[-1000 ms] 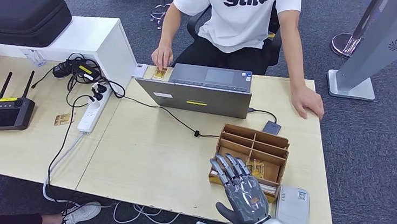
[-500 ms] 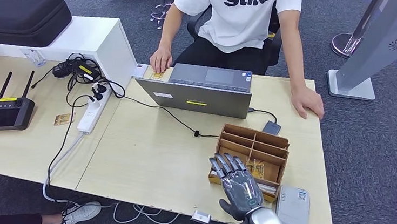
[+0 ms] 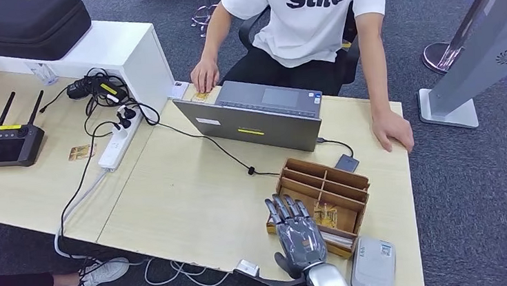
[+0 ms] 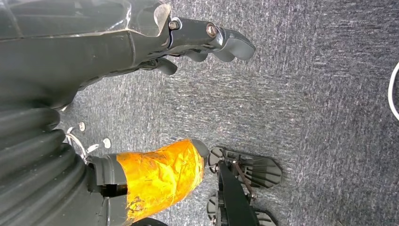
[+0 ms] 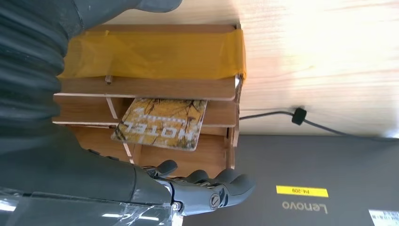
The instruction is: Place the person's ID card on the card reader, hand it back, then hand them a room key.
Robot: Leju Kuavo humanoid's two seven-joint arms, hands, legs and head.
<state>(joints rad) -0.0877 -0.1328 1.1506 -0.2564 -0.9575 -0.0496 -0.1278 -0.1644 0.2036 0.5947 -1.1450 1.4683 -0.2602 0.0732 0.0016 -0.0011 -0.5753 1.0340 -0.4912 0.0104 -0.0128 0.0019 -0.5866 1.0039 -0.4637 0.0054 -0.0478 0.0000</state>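
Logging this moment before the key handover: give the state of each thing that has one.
Right hand: open, fingers spread over the wooden organizer, holding nothing.
Left hand: empty, hanging over carpet.
Wooden organizer: open-topped, upright.
Hotel key card: lying tilted across the dividers.
Laptop: lid open, facing the person.

The robot's right hand point(image 3: 299, 234) has glossy grey segmented fingers on a silver wrist, while the left hand point(image 4: 141, 42) shows dark fingers, bright screws, ribbed cover and orange tape.

black case point(image 3: 24, 24) on white shelf point(image 3: 113, 53) upper left, controller point(image 3: 8, 142) left, power strip point(image 3: 119, 137), grey laptop point(image 3: 257, 117) centre
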